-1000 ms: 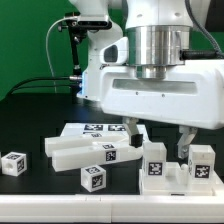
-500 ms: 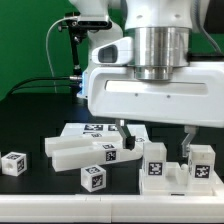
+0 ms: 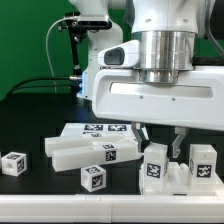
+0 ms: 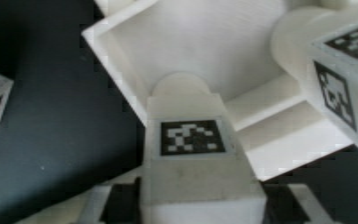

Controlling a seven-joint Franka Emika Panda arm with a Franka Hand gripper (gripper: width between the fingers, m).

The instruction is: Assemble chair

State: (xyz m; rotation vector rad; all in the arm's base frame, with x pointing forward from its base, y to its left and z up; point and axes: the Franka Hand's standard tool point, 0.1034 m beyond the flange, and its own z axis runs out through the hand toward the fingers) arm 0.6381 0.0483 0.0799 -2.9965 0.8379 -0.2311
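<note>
The chair lies in loose white tagged parts. At the exterior view's right stands a part with two upright tagged bars, the left bar (image 3: 155, 166) and the right bar (image 3: 203, 165). My gripper (image 3: 160, 139) hangs right over the left bar, one finger on each side of its top. In the wrist view that tagged bar (image 4: 195, 140) runs out from between my fingers (image 4: 123, 200), and both dark pads lie against its sides. My gripper (image 4: 197, 205) is shut on it. A white frame part (image 4: 158, 50) lies beyond the bar.
Long white bars (image 3: 88, 152) lie in the middle with a flat tagged white piece (image 3: 100, 129) behind them. Two tagged cubes sit apart, one (image 3: 13, 163) at the exterior view's far left and one (image 3: 93, 177) near the front. The right bar stands close beside the held bar.
My fingers have drawn in from wide open onto the upright bar. The hand has not shifted sideways. The loose parts have stayed put.
</note>
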